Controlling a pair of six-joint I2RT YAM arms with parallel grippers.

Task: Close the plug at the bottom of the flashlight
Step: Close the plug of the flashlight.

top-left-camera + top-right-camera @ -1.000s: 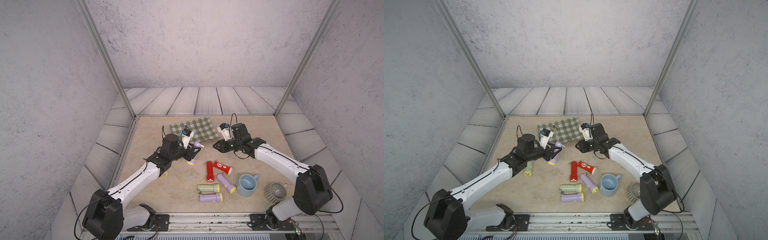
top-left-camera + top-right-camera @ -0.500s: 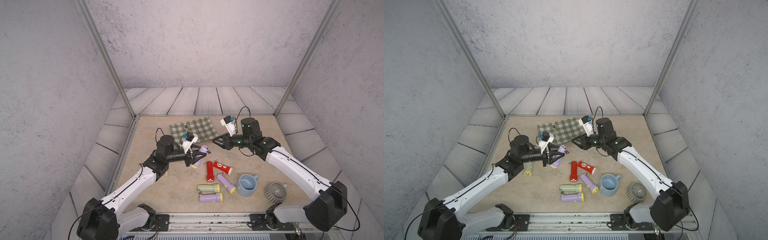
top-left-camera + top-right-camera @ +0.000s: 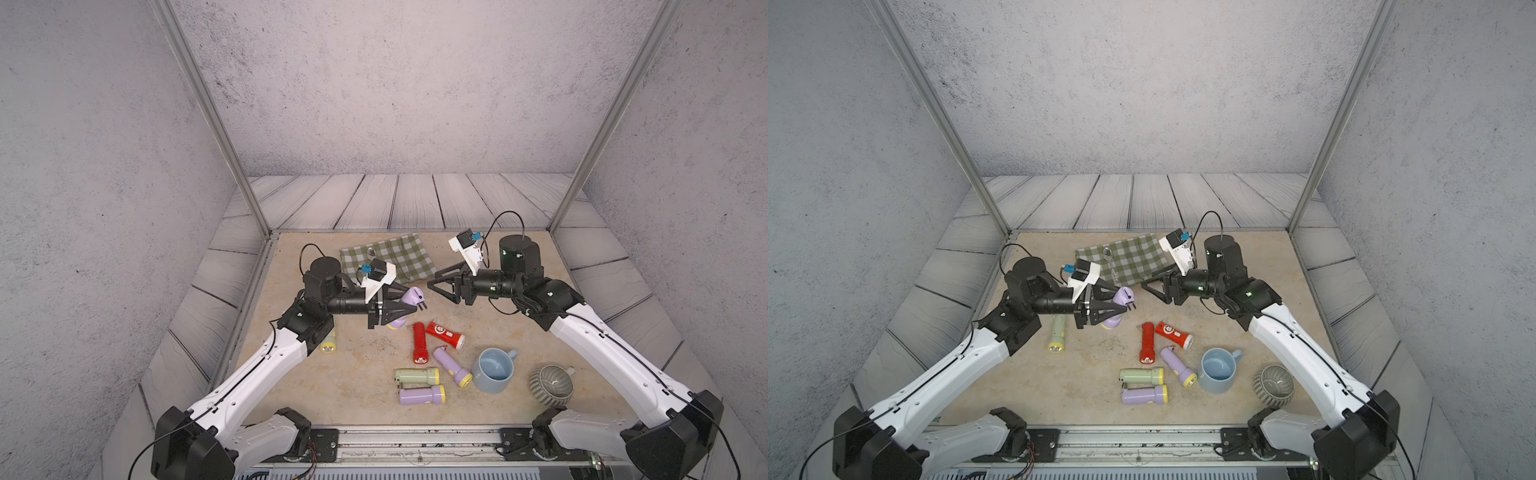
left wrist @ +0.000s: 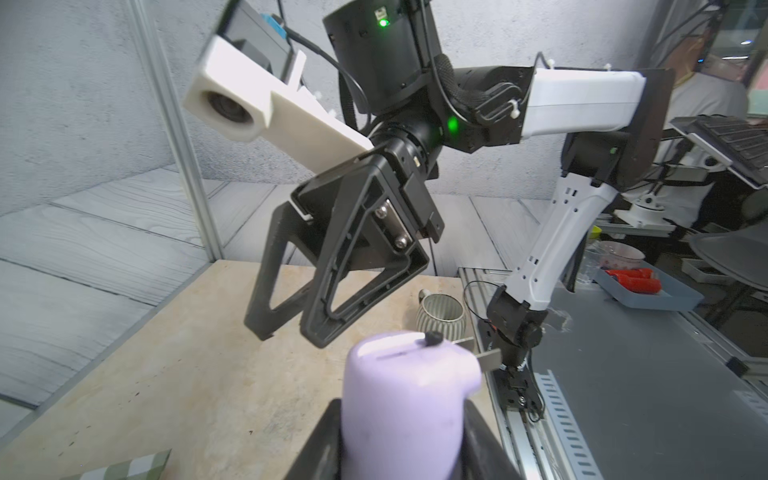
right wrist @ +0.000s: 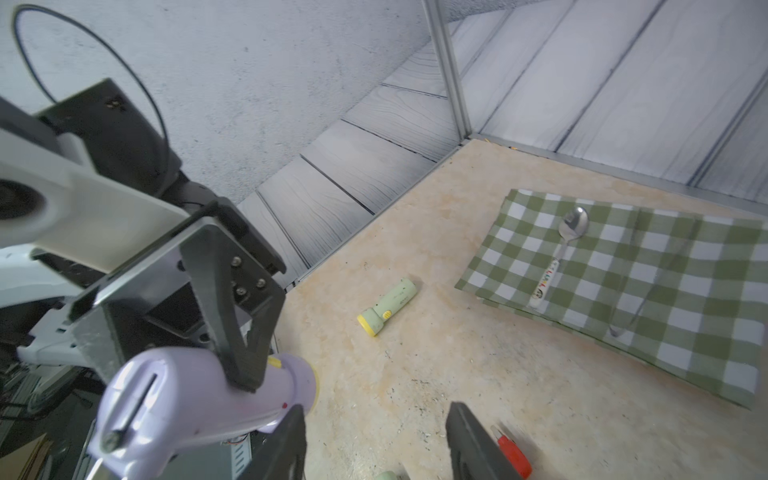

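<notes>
My left gripper (image 3: 406, 304) (image 3: 1118, 304) (image 4: 401, 440) is shut on a purple flashlight (image 3: 412, 296) (image 3: 1122, 296) (image 4: 403, 399) (image 5: 187, 399) and holds it above the table. The flashlight's bottom end points at the right arm. The plug (image 3: 423, 306) (image 3: 1133, 306) (image 4: 486, 359) stands folded out of that end, its metal prongs showing. My right gripper (image 3: 432, 279) (image 3: 1145, 282) (image 4: 289, 332) (image 5: 376, 449) is open and empty. It faces the flashlight's bottom end from a short way off, without touching it.
Several flashlights lie on the table: a green one (image 3: 328, 345) (image 5: 388, 307), red ones (image 3: 419, 343) and others near the front (image 3: 422, 395). A blue mug (image 3: 492, 370) and a grey ribbed cup (image 3: 550, 384) stand at the front right. A checked cloth (image 3: 386, 257) with a spoon (image 5: 573, 224) lies behind.
The left arm has carried the purple flashlight to the right, towards the right gripper, and levelled it. The right arm has changed its posture and its jaws have opened wider.
</notes>
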